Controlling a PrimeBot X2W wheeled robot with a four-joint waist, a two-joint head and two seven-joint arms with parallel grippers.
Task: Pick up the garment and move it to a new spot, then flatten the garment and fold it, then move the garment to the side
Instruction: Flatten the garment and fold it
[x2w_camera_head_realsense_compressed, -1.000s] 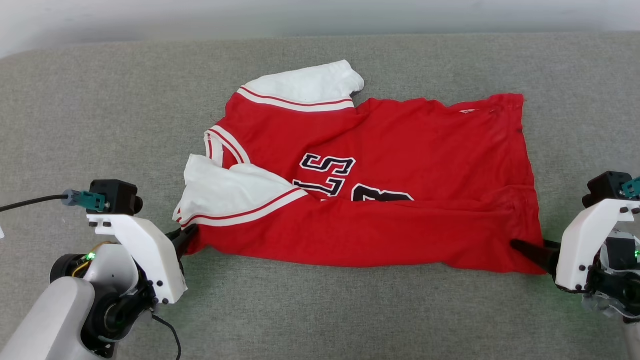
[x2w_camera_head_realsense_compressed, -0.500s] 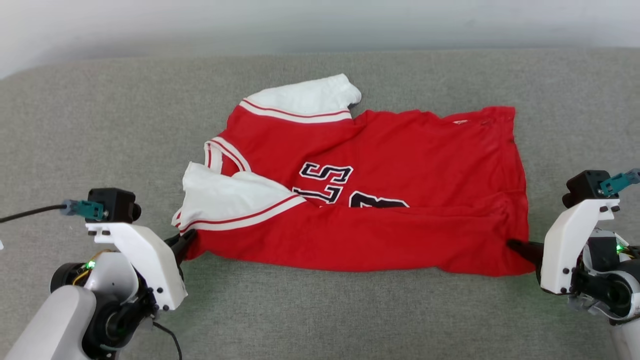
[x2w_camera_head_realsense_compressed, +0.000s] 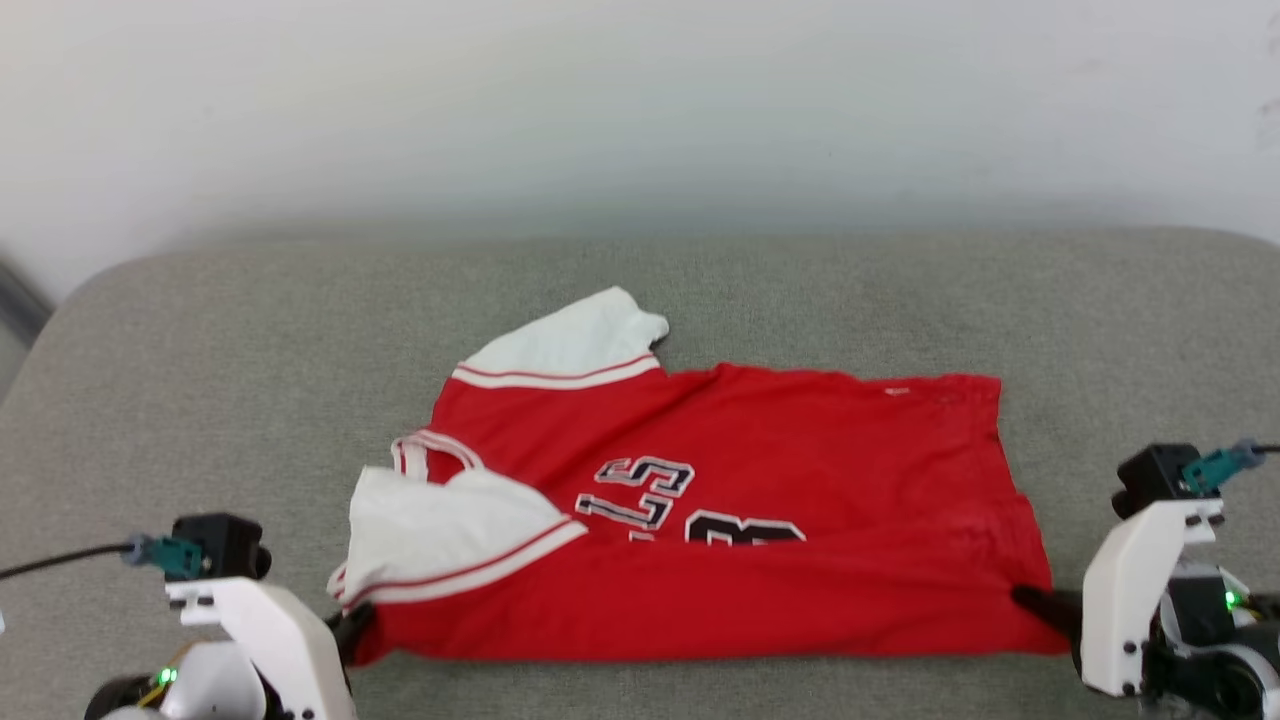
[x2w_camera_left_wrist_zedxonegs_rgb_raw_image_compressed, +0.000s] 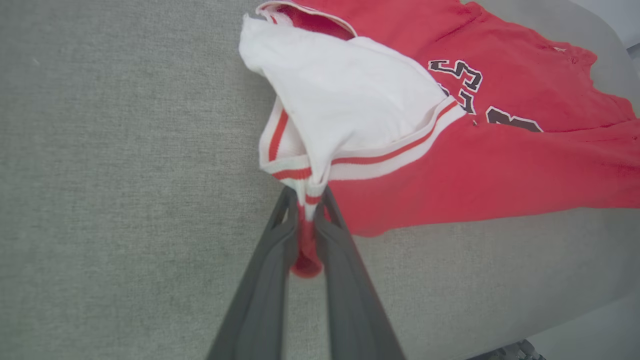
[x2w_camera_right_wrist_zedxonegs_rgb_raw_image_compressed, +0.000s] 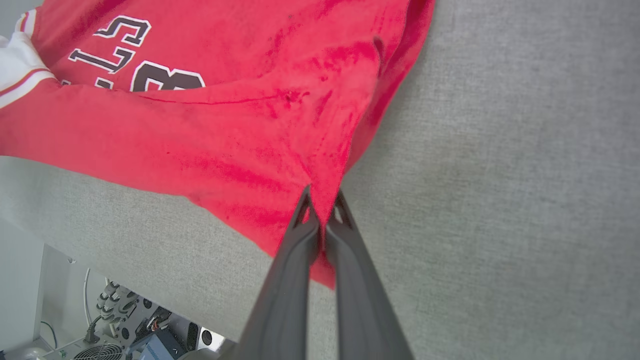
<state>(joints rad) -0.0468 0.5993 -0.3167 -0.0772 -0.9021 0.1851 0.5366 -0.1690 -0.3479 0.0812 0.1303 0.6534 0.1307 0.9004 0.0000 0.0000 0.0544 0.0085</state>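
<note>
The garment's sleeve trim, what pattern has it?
The sleeve trim is red-and-white striped; left wrist view shows it best.

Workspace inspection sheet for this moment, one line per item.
Surface: grey fabric surface, rounded corner, bare around the shirt.
Job's things: garment lies sideways, near edge folded over the lower lettering, one white sleeve flopped onto the front.
Clutter: nothing seen.
Grippers: left gripper jaws shut on the sleeve-end corner; right gripper jaws shut on the hem corner.
Cables: black cable runs to a teal plug at the left wrist camera.
Surroundings: pale wall behind; electronics and cords below the surface edge.
</note>
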